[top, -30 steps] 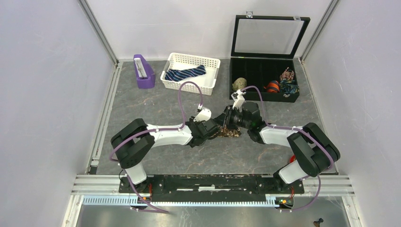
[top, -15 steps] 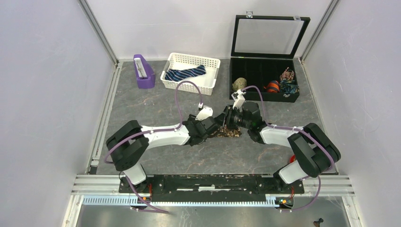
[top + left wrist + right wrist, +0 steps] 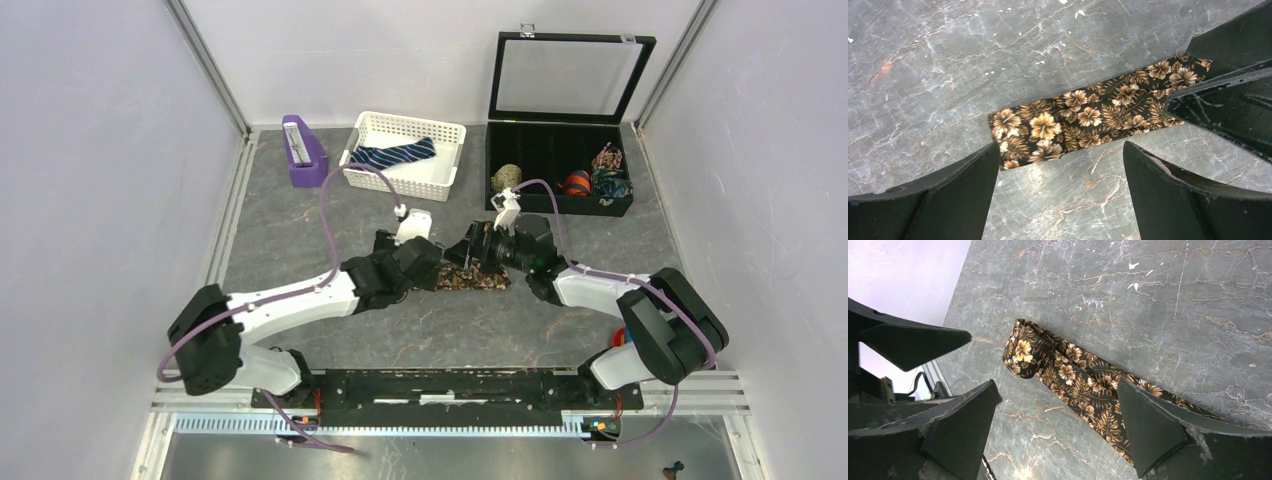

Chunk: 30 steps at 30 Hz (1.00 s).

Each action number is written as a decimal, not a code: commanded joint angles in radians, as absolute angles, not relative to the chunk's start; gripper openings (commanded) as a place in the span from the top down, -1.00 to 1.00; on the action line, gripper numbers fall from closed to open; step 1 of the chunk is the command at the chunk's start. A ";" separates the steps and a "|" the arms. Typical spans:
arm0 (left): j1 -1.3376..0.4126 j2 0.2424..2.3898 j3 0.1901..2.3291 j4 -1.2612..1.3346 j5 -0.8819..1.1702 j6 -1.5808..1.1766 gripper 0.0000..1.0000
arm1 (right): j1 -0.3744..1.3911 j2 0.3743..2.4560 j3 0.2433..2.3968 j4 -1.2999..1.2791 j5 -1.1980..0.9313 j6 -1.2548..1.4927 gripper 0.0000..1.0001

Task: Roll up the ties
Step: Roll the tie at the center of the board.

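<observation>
Mid-desk, between the two arms: brown tie [image 3: 472, 279] lies flat on the grey marbled desk [image 3: 300, 230], a dark strip with tan flower print.

Left pincer [image 3: 432, 264] is spread wide and grips nothing. From its wrist view [image 3: 1062, 150] the tie's blunt end [image 3: 1020, 132] lies just beyond the gap, close to the left finger [image 3: 948, 200]; the strip runs off up-right and under the other arm's dark tip.

Right pincer [image 3: 472, 250] is likewise released and wide. From its wrist view [image 3: 1057, 385] the tie [image 3: 1068, 375] crosses the gap aslant. The far end is turned over on itself in a small fold. The near part passes under the right finger [image 3: 1153, 430]; contact cannot be told.

Navy tie [image 3: 395, 155] lies in the white basket [image 3: 440, 180] at the far edge, well apart.

Edges: black case [image 3: 555, 205], lid up, far right, near the right pincer. Purple holder [image 3: 305, 150] far left. Bare desk lies toward the arm bases and out to the left rail [image 3: 225, 230].
</observation>
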State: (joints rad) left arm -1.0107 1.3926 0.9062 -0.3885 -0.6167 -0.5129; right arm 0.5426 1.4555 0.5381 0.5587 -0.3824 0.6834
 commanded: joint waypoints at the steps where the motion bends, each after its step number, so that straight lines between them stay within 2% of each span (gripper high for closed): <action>1: -0.953 1.259 0.832 -0.342 -0.586 -0.484 -0.96 | 0.553 1.445 0.557 0.565 -0.379 0.672 -0.96; 7: -0.786 1.028 0.646 -0.254 -0.446 -0.502 -0.95 | 0.625 1.461 0.599 0.512 -0.298 0.663 -0.85; 13: -0.541 0.861 0.465 -0.146 -0.193 -0.533 -0.91 | 0.694 1.528 0.664 0.494 -0.247 0.670 -0.74; 16: -0.522 0.850 0.429 -0.112 -0.175 -0.552 -0.87 | 0.721 1.567 0.682 0.499 -0.231 0.675 -0.71; 21: -0.466 0.870 0.373 -0.016 -0.094 -0.584 -0.77 | 0.770 1.640 0.727 0.514 -0.233 0.687 -0.53; 27: -0.424 0.903 0.340 0.051 -0.037 -0.598 -0.71 | 0.809 1.710 0.789 0.513 -0.221 0.693 -0.20; 30: -0.416 0.912 0.329 0.067 -0.021 -0.602 -0.69 | 0.815 1.738 0.811 0.503 -0.206 0.693 -0.18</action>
State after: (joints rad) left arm -0.4305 0.9009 0.3450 -0.0261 -0.0753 -0.5526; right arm 0.8074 1.7088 0.7528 0.4862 -0.2379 0.6933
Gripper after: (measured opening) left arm 0.852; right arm 0.599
